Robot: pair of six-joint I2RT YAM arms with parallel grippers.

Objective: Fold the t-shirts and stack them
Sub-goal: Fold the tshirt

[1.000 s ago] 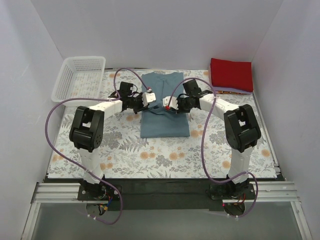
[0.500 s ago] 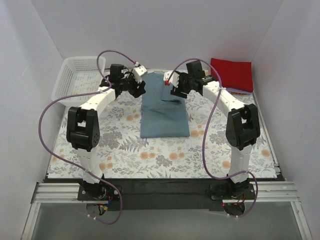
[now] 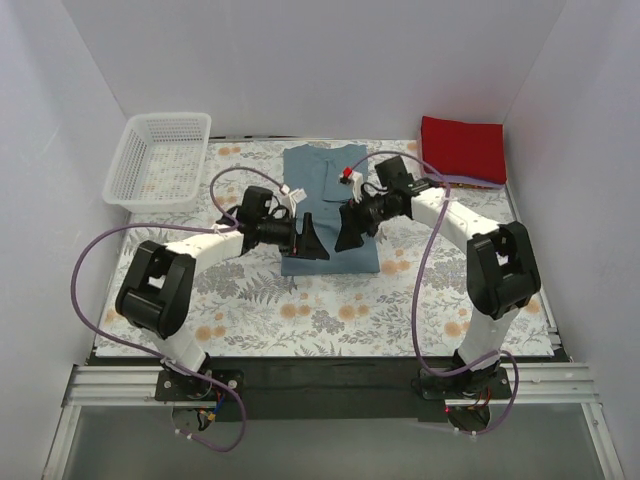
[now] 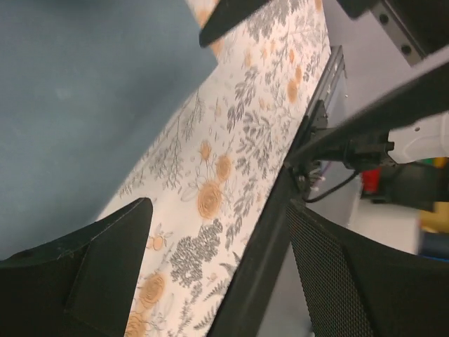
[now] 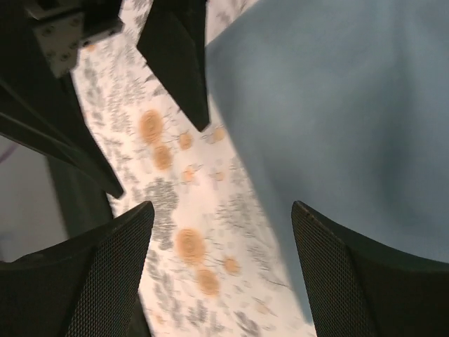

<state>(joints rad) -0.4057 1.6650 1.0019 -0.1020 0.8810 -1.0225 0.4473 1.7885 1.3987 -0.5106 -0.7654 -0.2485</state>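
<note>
The slate-blue t-shirt (image 3: 330,215) lies folded into a long rectangle in the middle of the floral tablecloth (image 3: 300,300). Both grippers hover over its near half, facing each other. My left gripper (image 3: 308,240) is open over the shirt's near left edge. My right gripper (image 3: 349,229) is open close beside it. The left wrist view shows blue cloth (image 4: 84,84) at the upper left and nothing in the open gripper (image 4: 217,246). In the right wrist view the shirt (image 5: 330,105) fills the upper right and that gripper (image 5: 221,235) is empty. A red folded t-shirt (image 3: 462,148) rests on a thin lavender one (image 3: 470,183) at the far right.
A white mesh basket (image 3: 160,155) stands at the far left corner. White walls close in the left, back and right sides. The left gripper's dark fingers (image 5: 179,63) show in the right wrist view. The table's dark front rail (image 3: 320,375) runs along the near edge.
Both grippers were shut over the shirt's middle, swung to its far end, and have come back above its near half, opening, close together.
</note>
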